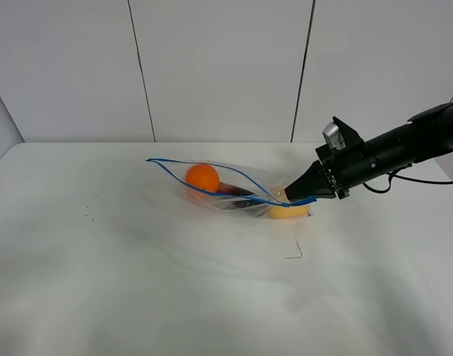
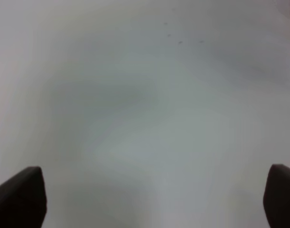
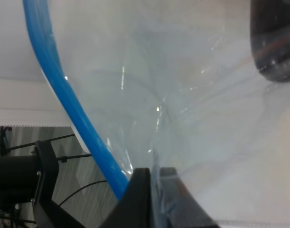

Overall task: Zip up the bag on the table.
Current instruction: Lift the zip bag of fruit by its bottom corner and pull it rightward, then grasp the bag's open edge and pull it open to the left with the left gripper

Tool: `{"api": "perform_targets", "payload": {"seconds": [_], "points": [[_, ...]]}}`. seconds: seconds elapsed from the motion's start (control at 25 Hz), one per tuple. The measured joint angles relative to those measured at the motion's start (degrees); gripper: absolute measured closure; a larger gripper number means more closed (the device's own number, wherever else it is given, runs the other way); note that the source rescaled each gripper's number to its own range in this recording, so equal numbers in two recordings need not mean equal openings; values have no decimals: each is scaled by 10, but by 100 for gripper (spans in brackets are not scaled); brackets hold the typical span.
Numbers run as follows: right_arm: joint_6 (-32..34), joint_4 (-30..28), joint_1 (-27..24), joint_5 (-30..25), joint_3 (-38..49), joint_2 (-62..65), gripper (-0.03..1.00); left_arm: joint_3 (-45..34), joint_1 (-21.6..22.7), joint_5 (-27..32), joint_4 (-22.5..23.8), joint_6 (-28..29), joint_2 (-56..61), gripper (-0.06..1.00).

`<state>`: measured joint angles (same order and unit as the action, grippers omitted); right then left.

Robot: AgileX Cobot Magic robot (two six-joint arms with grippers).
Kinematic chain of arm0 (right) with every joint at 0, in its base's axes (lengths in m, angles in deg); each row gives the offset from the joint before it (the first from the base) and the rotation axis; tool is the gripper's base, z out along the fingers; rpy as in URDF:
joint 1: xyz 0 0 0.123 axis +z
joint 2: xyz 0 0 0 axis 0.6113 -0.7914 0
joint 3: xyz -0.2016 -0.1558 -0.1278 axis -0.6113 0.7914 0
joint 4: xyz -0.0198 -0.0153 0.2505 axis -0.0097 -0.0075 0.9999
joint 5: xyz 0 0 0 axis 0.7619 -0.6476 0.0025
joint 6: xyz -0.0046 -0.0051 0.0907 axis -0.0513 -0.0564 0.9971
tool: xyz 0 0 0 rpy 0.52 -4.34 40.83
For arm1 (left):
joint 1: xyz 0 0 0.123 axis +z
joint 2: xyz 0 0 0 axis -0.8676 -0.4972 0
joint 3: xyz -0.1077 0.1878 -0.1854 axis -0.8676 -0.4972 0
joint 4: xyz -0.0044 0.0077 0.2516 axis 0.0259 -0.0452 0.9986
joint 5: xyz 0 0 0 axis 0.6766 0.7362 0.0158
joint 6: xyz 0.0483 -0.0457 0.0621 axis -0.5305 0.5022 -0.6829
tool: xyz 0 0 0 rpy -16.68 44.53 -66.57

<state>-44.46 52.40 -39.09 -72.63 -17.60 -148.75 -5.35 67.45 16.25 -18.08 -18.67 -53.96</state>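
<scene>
The clear bag (image 1: 233,189) lies on the white table (image 1: 137,259), its blue zipper strip (image 1: 211,191) gaping open along the top. An orange fruit (image 1: 202,178), a dark purple item (image 1: 237,191) and a yellow item (image 1: 287,212) show through it. My right gripper (image 1: 304,196) is shut on the bag's right end at the zipper strip. In the right wrist view the fingers (image 3: 142,199) pinch the clear plastic beside the blue strip (image 3: 69,99). My left gripper (image 2: 154,199) is open over bare table; its arm is out of the exterior high view.
A small dark bent wire piece (image 1: 295,254) lies on the table in front of the bag. A few tiny dark specks (image 1: 89,211) mark the left part of the table. Grey wall panels stand behind.
</scene>
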Motion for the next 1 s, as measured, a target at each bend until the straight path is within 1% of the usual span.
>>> {"api": "perform_targets", "payload": {"seconds": [0.08,0.16,0.28,0.44,0.52,0.6,0.76,0.84,0.92,1.0], "points": [[0,-1,0,0,0,0,97,1,0,0,-18,-30,-24,0],[0,-2,0,0,0,0,97,12,0,-6,-24,-65,-49,0],[0,-3,0,0,0,0,97,48,0,-41,-25,-102,-83,0],[0,-3,0,0,0,0,97,130,-8,-57,-12,-122,-147,0],[0,-3,0,0,0,0,97,182,-12,-59,0,-123,-194,0],[0,-3,0,0,0,0,97,247,-12,-62,0,-123,-241,0],[1,-3,0,0,0,0,97,370,-12,-61,-39,-123,-330,1],[2,-3,0,0,0,0,97,410,-12,-51,-69,-124,-364,1],[4,-3,7,1,0,0,97,430,-12,-38,-94,-129,-387,1],[4,-3,19,1,0,0,97,431,-13,-30,-111,-139,-394,2]]}}
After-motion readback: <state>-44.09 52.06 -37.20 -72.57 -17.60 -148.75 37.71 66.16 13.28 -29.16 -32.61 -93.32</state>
